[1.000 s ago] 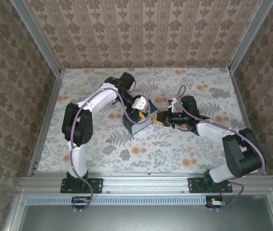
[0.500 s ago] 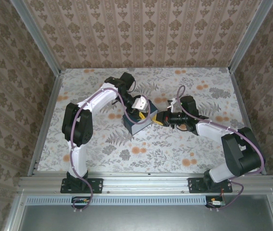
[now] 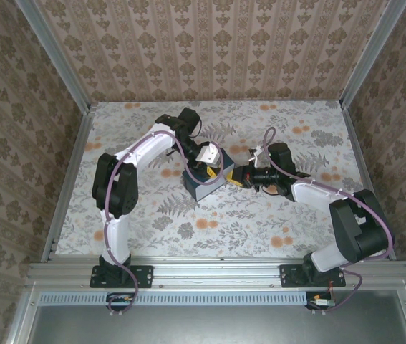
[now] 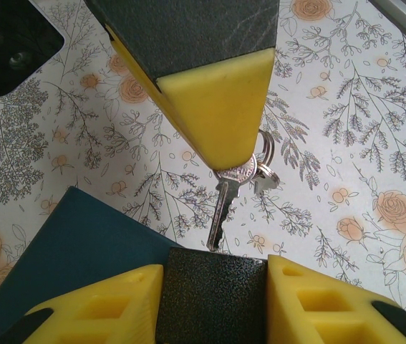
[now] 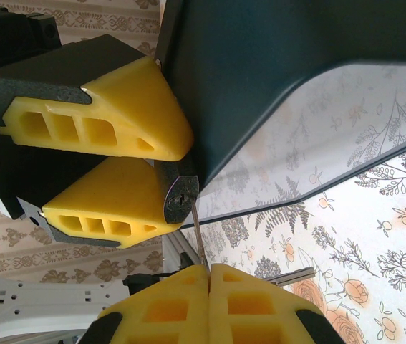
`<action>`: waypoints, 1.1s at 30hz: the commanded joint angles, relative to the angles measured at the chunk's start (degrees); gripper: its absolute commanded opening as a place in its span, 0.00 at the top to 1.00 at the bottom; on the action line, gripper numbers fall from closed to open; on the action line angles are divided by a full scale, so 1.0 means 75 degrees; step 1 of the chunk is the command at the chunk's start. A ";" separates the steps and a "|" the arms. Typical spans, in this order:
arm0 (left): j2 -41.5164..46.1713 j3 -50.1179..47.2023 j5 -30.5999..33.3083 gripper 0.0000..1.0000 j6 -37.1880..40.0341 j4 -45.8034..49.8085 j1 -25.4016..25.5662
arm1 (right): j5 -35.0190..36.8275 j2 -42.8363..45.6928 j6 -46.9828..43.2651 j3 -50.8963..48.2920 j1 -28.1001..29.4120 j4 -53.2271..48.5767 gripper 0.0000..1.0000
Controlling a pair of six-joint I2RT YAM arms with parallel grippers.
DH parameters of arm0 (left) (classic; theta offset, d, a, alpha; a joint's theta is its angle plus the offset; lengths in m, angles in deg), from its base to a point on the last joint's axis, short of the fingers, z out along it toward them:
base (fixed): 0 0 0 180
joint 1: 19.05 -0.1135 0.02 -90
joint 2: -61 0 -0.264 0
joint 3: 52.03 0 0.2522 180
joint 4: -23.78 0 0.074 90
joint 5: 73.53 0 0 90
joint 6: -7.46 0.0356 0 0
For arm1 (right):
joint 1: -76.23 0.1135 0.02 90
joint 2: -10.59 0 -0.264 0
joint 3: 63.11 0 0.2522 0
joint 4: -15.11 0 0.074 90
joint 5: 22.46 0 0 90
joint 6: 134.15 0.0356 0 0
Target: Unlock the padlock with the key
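Your right gripper (image 5: 208,272) had its yellow fingers pressed together on the slim metal key (image 4: 223,208), whose tip touched the dark padlock (image 5: 180,201). Your left gripper (image 4: 213,276) pinched that padlock beside the blue rectangular box (image 4: 81,244), near the middle of the floral table (image 3: 274,222).

**Setting:** robot test cell of the lab kind.

**Evidence:**
- Table (image 3: 274,215) with a flower-print cover.
- Wallpaper-print walls box it in: left wall (image 3: 9,129) at 9 o'clock, back wall (image 3: 217,50) at 12, right wall (image 3: 403,122) at 3.
- Bare metal frame posts (image 3: 52,54) at 11 and 1 o'clock.
- Metal rail (image 3: 217,271) along the 6 o'clock edge.
- Left arm (image 3: 127,161) and right arm (image 3: 331,197) are bolted to the rail on black base plates (image 3: 120,276).
- Slotted cable duct (image 3: 217,297) lies just beyond the rail.
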 commanded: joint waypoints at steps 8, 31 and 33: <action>0.0001 -0.0148 0.0144 0.64 -0.0030 0.0154 -0.0078 | -0.0010 0.0271 -0.0156 0.0033 0.0000 0.0009 1.00; -0.0023 -0.0131 0.0128 0.63 0.0007 0.0174 -0.0034 | -0.0045 -0.0082 -0.0014 0.0194 0.0039 0.0435 1.00; -0.0019 -0.0143 0.0135 0.64 0.0019 0.0172 -0.0031 | -0.0051 -0.0108 -0.0006 0.0198 0.0045 0.0478 1.00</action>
